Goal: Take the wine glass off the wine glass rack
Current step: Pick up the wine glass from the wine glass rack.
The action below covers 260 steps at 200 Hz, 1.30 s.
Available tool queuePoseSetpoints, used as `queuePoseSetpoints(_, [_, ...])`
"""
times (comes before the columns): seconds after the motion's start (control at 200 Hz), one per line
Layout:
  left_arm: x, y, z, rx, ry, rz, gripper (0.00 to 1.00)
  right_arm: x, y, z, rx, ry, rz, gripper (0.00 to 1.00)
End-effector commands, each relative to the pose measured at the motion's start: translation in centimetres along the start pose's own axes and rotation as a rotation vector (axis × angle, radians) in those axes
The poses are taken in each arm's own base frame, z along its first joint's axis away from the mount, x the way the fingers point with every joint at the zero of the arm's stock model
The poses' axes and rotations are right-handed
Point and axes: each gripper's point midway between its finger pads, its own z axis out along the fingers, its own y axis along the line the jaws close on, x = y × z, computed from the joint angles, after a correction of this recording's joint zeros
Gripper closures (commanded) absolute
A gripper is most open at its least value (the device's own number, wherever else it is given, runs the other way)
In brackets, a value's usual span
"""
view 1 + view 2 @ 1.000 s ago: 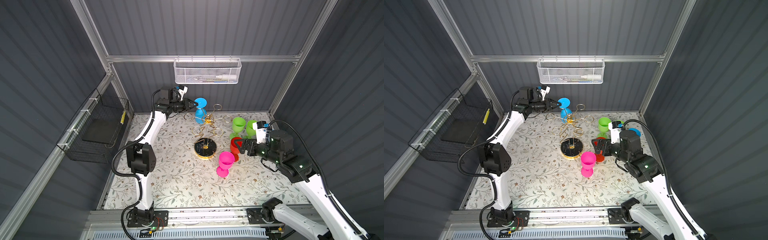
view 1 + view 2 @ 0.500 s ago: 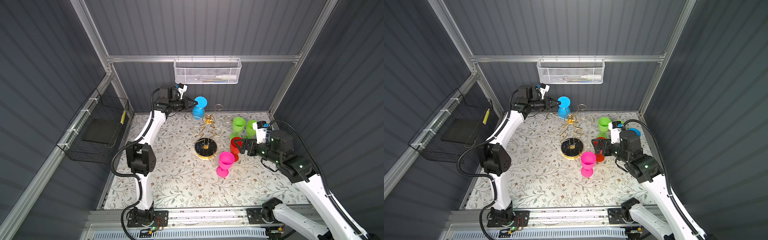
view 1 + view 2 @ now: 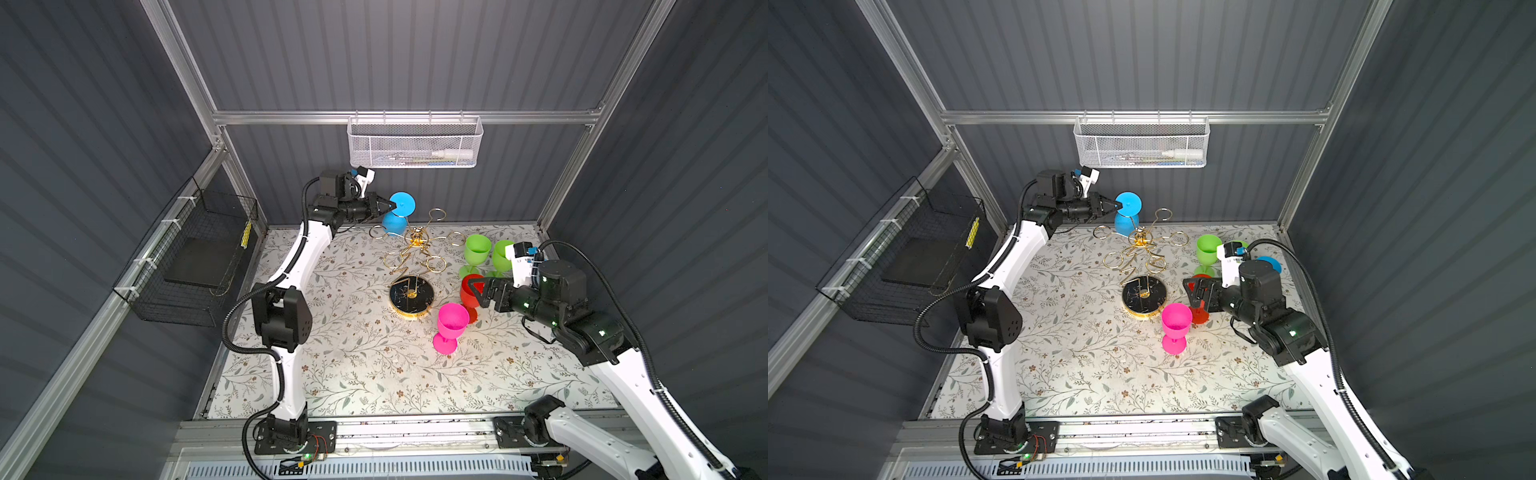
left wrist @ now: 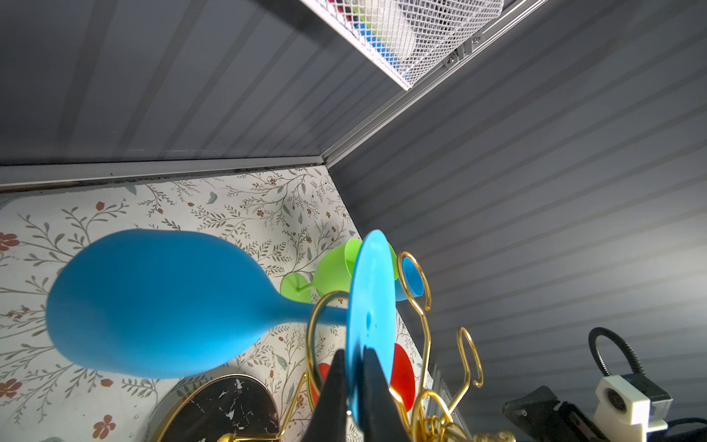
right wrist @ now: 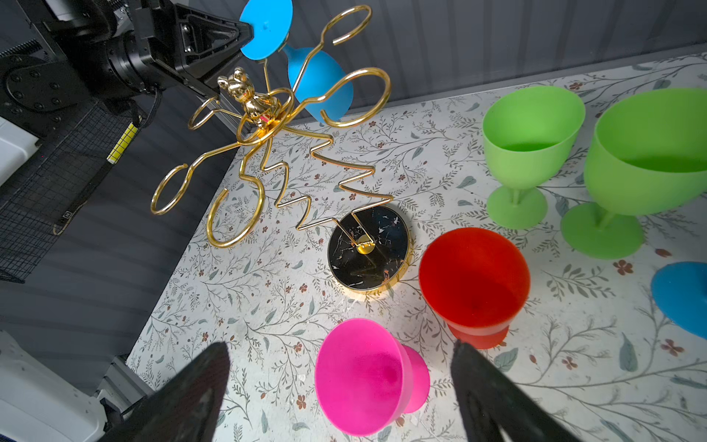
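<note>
A blue wine glass [image 3: 393, 223] [image 3: 1126, 223] [image 4: 153, 302] [image 5: 321, 88] hangs bowl-down at the back of the gold wine glass rack [image 3: 415, 241] [image 3: 1140, 239] [image 5: 267, 114]. Its stem passes through one ring arm [image 4: 317, 317], and its flat foot [image 4: 373, 291] rests above the ring. My left gripper [image 3: 390, 205] [image 3: 1116, 204] [image 4: 354, 350] is shut on the rim of that foot. High on the right, my right gripper [image 3: 473, 289] [image 3: 1196, 291] [image 5: 340, 348] is open, holds nothing, and sits above the level of the red and pink glasses.
Upright on the floral mat stand a pink glass [image 3: 452, 322], a red glass [image 5: 474, 279], two green glasses [image 3: 477, 249] [image 5: 646, 153] and another blue one [image 3: 1268, 264]. The rack's black base [image 3: 411, 294] sits mid-table. A white mesh basket [image 3: 415, 145] hangs on the back wall and a black wire basket [image 3: 199, 257] on the left wall.
My left gripper's jaws have closed onto the foot of the blue glass, whose bowl has swung slightly. The right arm has not moved.
</note>
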Motion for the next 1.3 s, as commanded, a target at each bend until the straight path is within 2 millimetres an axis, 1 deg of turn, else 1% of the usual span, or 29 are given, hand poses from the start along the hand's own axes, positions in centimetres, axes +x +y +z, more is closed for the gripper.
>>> queuePoseSetpoints(0.0, [-0.7, -1.5, -1.1, 0.014, -0.017, 0.008, 0.90, -0.6, 0.5, -0.3, -0.027, -0.024, 0.001, 0.08])
queuePoseSetpoints(0.175, [-1.0, -1.6, -1.5, 0.020, -0.030, -0.006, 0.91, -0.7, 0.7, -0.3, -0.032, -0.026, 0.002, 0.08])
queuePoseSetpoints(0.22, [-1.1, -1.6, -1.6, 0.025, -0.034, -0.011, 0.94, -0.7, 0.7, -0.3, -0.031, -0.026, 0.004, 0.08])
queuePoseSetpoints(0.465, [-1.5, -2.7, -2.2, 0.073, -0.043, -0.024, 1.00, -0.8, 0.9, -0.3, -0.042, -0.027, 0.010, 0.07])
queuePoseSetpoints(0.575, [-1.6, -2.9, -2.4, 0.102, -0.044, -0.045, 1.00, -0.8, 0.9, -0.3, -0.045, -0.026, 0.011, 0.07])
queuePoseSetpoints(0.87, [-2.3, -4.7, -3.2, 0.199, -0.056, -0.063, 1.00, -0.9, 1.0, -0.4, -0.048, -0.028, 0.014, 0.07])
queuePoseSetpoints(1.01, [-2.7, -4.6, -3.8, 0.224, -0.072, -0.085, 1.00, -0.9, 1.0, -0.5, -0.046, -0.028, 0.015, 0.07])
queuePoseSetpoints(1.296, [-2.0, -5.1, -4.3, 0.230, -0.040, -0.079, 1.00, -0.9, 0.9, -0.5, -0.042, -0.029, 0.015, 0.07])
